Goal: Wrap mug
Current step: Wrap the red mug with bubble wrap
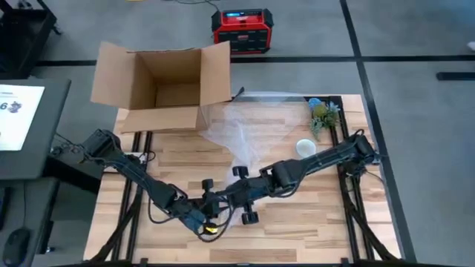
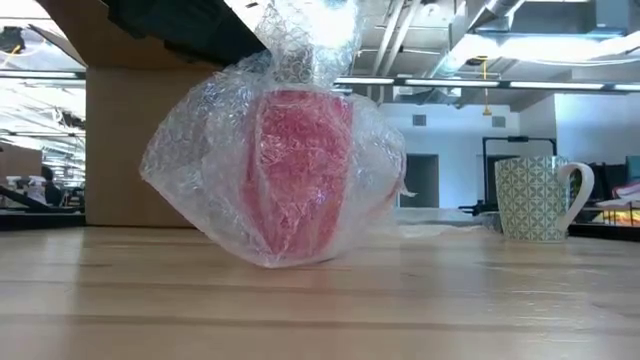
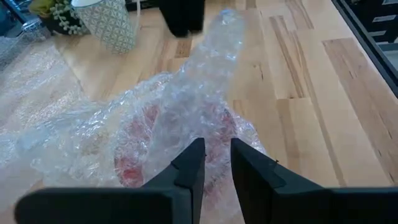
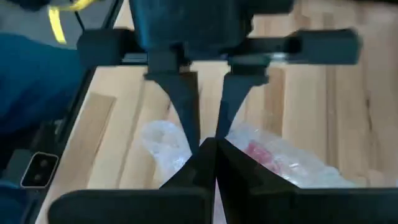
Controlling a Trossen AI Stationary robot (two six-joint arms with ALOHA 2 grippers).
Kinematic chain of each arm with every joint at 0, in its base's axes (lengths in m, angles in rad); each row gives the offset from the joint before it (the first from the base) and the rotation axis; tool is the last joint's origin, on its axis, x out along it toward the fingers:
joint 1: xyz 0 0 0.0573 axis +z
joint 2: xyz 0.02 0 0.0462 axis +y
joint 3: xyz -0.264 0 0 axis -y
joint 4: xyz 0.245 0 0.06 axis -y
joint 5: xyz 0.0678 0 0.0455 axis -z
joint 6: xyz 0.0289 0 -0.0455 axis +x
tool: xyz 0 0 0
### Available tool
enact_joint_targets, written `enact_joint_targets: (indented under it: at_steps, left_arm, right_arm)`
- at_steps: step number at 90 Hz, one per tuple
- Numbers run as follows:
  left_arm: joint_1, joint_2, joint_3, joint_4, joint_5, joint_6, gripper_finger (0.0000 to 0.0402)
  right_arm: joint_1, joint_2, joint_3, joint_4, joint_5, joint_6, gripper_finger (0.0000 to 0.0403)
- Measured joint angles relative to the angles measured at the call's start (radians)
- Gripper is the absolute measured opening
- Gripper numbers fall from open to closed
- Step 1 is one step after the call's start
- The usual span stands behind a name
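Though bubble wrap (image 2: 280, 150) blurs its outline, the red mug (image 2: 300, 175) stands near the table's (image 1: 297, 230) near edge, its handle impossible to make out. Both arms reach low toward the middle, meeting over it. The left gripper (image 3: 216, 163) hangs above the bundle, jaws slightly spread. The right gripper (image 4: 214, 148) has its jaws pressed together, just beside the wrap's gathered top. A patterned mug (image 2: 537, 198) stands far right.

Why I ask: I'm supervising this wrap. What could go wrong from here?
The bubble wrap sits loosely gathered around the red mug, so it may spring open. The left pincer and right pincer nearly touch at the wrap and could collide. The wrap's tail lies near the patterned mug and might drag it.
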Motion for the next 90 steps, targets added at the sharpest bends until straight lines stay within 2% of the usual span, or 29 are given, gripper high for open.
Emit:
enact_joint_targets:
  at_steps: [34, 52, 63, 90]
  left_arm:
    - [-0.011, 0.0, 0.0, -0.056, 0.039, -0.001, 0.0056]
    - [-0.034, -0.01, 0.0, -0.096, 0.046, -0.044, 0.0056]
    - [-0.034, -0.013, 0.0, -0.15, 0.046, -0.1, 0.0056]
    - [-0.019, -0.008, 0.0, -0.117, 0.03, -0.057, 0.0056]
  right_arm:
    - [-0.068, 0.169, -0.003, -0.103, -0.074, -0.017, 0.0]
    - [-0.087, 0.276, 0.006, -0.073, -0.094, -0.089, 0.0]
    - [-0.091, 0.28, 0.004, -0.063, -0.099, -0.119, 0.0]
    - [-0.067, 0.167, -0.007, -0.102, -0.083, -0.12, 0.0]
